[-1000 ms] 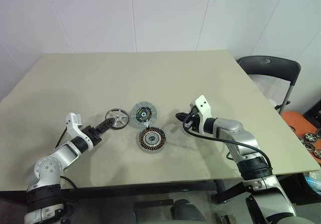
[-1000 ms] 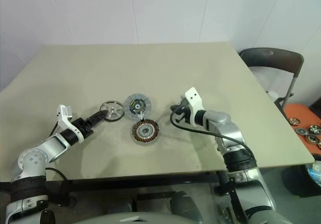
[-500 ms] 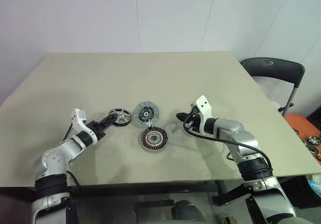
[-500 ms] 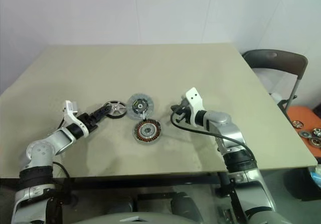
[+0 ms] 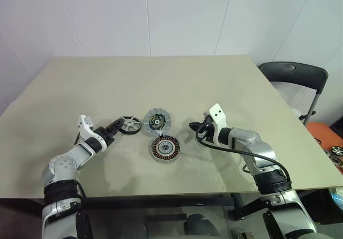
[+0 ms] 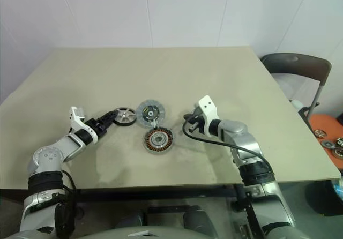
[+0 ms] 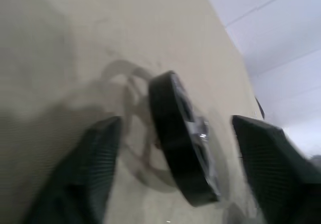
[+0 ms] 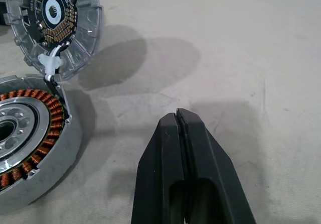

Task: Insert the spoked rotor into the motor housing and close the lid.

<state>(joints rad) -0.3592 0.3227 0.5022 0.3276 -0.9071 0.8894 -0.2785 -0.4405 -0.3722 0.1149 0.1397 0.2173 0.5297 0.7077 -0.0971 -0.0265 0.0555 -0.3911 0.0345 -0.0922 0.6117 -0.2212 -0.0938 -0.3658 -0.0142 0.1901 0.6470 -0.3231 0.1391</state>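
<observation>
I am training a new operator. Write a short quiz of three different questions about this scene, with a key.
1. True or false: the spoked rotor already sits inside the motor housing.
2. Which tool has its fingers pressed together: left or right?
3. Fill in: the left tool has one finger on each side of the ______.

Key
1. False; it is tilted up on the table, apart from the housing.
2. The right tool.
3. Spoked rotor; its fingers are apart, not clamped on it. The lid lies beside the housing.
</observation>
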